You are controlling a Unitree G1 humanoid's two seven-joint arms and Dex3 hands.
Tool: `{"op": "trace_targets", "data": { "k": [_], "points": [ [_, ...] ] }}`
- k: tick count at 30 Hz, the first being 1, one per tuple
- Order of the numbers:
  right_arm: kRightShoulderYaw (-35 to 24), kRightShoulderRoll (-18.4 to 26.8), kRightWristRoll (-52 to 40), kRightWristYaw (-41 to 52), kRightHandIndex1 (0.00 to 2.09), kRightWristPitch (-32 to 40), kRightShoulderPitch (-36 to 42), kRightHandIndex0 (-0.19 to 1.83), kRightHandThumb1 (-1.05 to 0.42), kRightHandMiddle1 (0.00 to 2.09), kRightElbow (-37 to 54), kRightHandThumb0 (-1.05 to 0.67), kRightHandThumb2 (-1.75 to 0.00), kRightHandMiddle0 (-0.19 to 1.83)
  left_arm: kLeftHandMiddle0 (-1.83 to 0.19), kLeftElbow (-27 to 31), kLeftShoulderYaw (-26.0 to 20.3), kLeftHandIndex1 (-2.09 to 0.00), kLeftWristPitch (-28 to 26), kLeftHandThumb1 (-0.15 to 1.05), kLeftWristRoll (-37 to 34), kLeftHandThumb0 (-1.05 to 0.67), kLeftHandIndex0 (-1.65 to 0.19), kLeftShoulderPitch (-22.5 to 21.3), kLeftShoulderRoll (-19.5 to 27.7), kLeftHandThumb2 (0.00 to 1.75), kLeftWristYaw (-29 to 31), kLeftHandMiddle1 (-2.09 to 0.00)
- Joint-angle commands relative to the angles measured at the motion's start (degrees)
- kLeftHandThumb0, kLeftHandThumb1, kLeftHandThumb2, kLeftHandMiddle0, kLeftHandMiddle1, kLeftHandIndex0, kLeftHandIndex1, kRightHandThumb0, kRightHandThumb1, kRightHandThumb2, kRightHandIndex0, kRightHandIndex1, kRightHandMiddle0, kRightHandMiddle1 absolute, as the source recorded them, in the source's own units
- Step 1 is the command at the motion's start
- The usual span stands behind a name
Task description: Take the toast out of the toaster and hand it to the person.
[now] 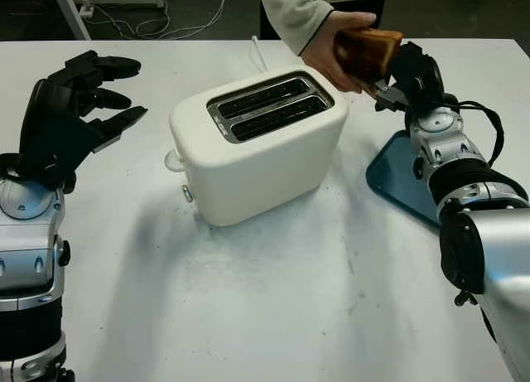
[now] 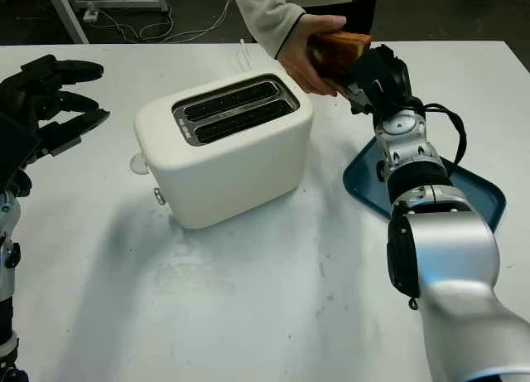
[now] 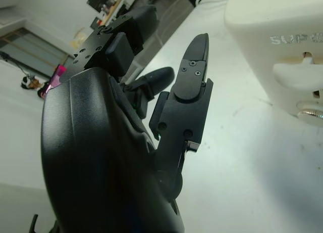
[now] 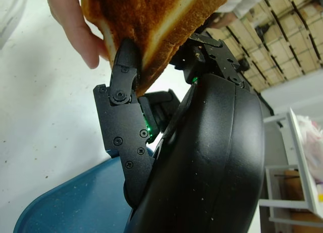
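From my remote station: my left hand (image 1: 70, 108) hangs open above the far-left table, holding nothing. At centre stands the white toaster (image 1: 257, 146), both slots unfilled. To its right, a blue tray (image 2: 368, 187) lies under my right arm. Farther back, my right hand (image 1: 396, 77) has its fingers (image 4: 125, 66) closed on the toast (image 1: 367, 52), raised beyond the toaster's far-right corner, where a person's hand (image 1: 331, 46) grips its other end.

Toast (image 1: 368, 52) between right hand (image 1: 396, 75) and person's hand (image 1: 331, 46), apparently gripped by both, beyond toaster (image 1: 257, 146).
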State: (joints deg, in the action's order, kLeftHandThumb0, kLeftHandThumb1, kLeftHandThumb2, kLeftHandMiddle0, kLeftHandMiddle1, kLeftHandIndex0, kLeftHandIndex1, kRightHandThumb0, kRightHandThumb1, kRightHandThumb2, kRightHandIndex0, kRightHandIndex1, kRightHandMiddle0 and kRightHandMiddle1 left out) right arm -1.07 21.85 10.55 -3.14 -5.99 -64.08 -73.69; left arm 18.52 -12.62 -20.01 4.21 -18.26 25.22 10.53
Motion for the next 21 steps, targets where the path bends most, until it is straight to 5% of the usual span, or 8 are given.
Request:
{"op": "trace_targets", "data": {
  "k": [1,13,17,18,21],
  "points": [
    [0.39,0.21,0.5,0.52,1.75,0.15,0.62,0.64,-0.92,1.75,-0.02,-0.07,-0.48,0.33,-0.34,0.63,-0.31,-0.57,-0.21,0.92,-0.27,-0.28,-0.5,0.66,0.16,0.01,-0.14,-1.16],
    [-0.72,0.14,-1.55,4.04,1.75,-0.1,0.42,0.64,-0.92,1.75,0.34,-0.08,-0.51,0.37,-0.34,0.48,-0.32,-0.56,0.16,0.92,-0.34,-0.28,-0.51,0.79,0.26,0.01,0.06,-1.15],
    [-0.29,0.55,-0.98,5.6,1.75,-3.03,1.12,0.63,-0.92,1.71,1.29,-0.21,-0.55,0.4,-0.35,0.4,-0.48,-0.56,0.25,0.92,-0.66,-0.27,-0.51,0.84,0.03,0.01,0.04,-1.15],
    [0.61,0.83,0.0,5.32,1.68,-4.17,1.4,0.55,-0.92,1.57,1.64,-0.24,-0.52,0.39,-0.35,0.55,-0.41,-0.56,0.09,0.92,-0.52,-0.27,-0.51,0.83,0.11,0.01,0.03,-1.16],
    [1.29,1.14,0.37,6.56,0.55,-4.45,1.65,0.46,-0.92,0.4,2.71,-0.44,-0.43,0.45,-0.35,0.72,-0.25,-0.56,-0.07,0.92,-0.04,-0.29,-0.51,0.86,0.3,0.01,-0.14,-1.15]
  ]
}}
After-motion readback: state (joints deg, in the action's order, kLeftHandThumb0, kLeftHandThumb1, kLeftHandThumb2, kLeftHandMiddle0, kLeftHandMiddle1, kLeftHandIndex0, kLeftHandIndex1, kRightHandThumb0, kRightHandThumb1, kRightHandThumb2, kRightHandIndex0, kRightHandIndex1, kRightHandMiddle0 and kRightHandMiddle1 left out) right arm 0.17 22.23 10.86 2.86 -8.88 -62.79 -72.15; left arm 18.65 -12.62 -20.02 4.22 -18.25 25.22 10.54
